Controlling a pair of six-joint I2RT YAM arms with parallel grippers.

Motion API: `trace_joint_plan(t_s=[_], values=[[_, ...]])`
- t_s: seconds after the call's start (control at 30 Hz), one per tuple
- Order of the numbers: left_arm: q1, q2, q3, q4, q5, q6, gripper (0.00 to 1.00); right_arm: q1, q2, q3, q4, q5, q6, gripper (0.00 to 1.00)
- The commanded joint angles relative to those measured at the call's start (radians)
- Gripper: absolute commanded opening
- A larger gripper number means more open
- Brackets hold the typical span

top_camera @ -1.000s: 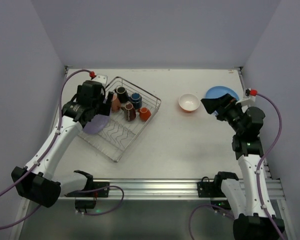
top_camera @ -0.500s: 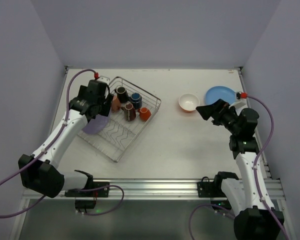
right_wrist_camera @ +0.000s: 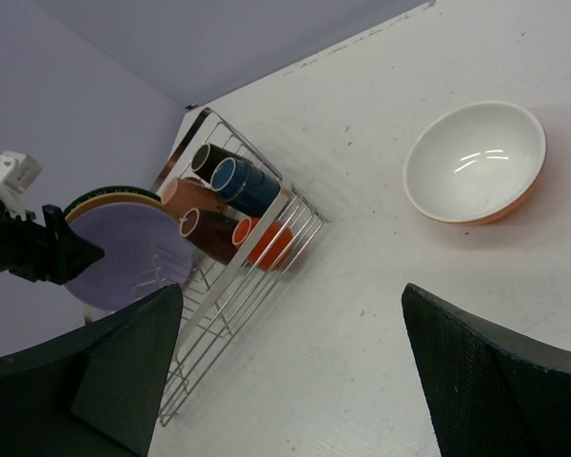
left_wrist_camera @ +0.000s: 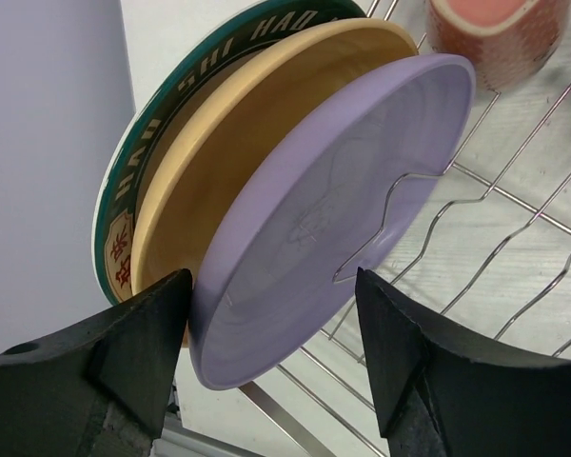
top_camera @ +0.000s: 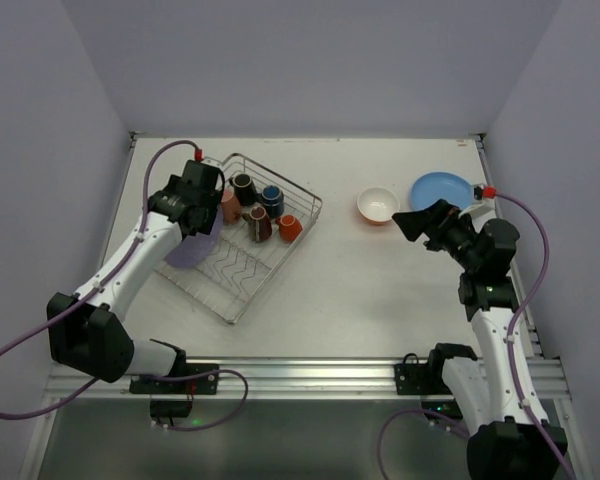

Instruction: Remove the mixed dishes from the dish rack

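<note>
**Fig.: dish rack unloading, viewed from the wrists and above.**

**(a)** L end effector: jaws part-open, astride the lower rim of the lavender plate. One finger sits just beside the rim and the other shows a small gap to the plate's face, so nothing is clamped. The plate stands tilted on edge in a wire divider of the dish rack, directly btwn the fingers.

**(b)** Just outside the L end effector's one finger: yellow plate, then pattern-rimmed white plate w/ green lettered band. Both are on edge, packed close behind the lavender one.

**(c)** Beyond the L fingertips, in the rack: pink mug nearest, then black mug, blue-lined mug, brown mug and orange mug, clustered together.

**(d)** R end effector: jaws fully spread, holding nothing, above the counter and well apart from the rack.

**(e)** Orange bowl, white inside: upright on the counter, near and ahead of the R fingertips, not touching.

**(f)** Blue plate: flat on the counter, close beside the R wrist.
</note>
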Motion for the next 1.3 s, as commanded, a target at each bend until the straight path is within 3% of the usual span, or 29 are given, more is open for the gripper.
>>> trace_joint_plan(t_s=[0.0, 0.2, 0.23, 0.27, 0.6, 0.7, 0.73, 1.03, 1.27], values=[[0.006, -0.013, 0.010, 0.004, 0.015, 0.034, 0.71, 0.003, -0.015, -0.008, 0.046, -0.015, -0.009, 0.99], [0.006, 0.024, 0.014, 0.001, -0.002, 0.052, 0.69, 0.003, -0.049, -0.010, 0.038, -0.006, -0.014, 0.99], [0.005, 0.021, 0.008, 0.004, -0.020, 0.055, 0.66, 0.003, -0.049, -0.011, 0.041, -0.008, -0.012, 0.99], [0.002, 0.021, 0.008, 0.009, -0.037, 0.054, 0.56, 0.003, -0.045, -0.011, 0.043, -0.009, -0.009, 0.99], [-0.020, 0.044, 0.022, 0.012, -0.137, 0.067, 0.41, 0.003, -0.023, -0.010, 0.049, -0.017, -0.003, 0.99], [-0.035, 0.052, 0.023, 0.007, -0.186, 0.066, 0.29, 0.003, -0.025, -0.008, 0.049, -0.020, -0.003, 0.99], [-0.039, 0.053, 0.026, 0.001, -0.195, 0.058, 0.21, 0.003, -0.026, -0.010, 0.049, -0.020, -0.001, 0.99], [-0.052, 0.044, 0.040, -0.002, -0.278, 0.034, 0.00, 0.003, -0.009, -0.013, 0.066, -0.061, 0.019, 0.99], [-0.079, 0.022, 0.039, 0.001, -0.333, 0.069, 0.00, 0.003, -0.006, -0.016, 0.076, -0.078, 0.028, 0.99]])
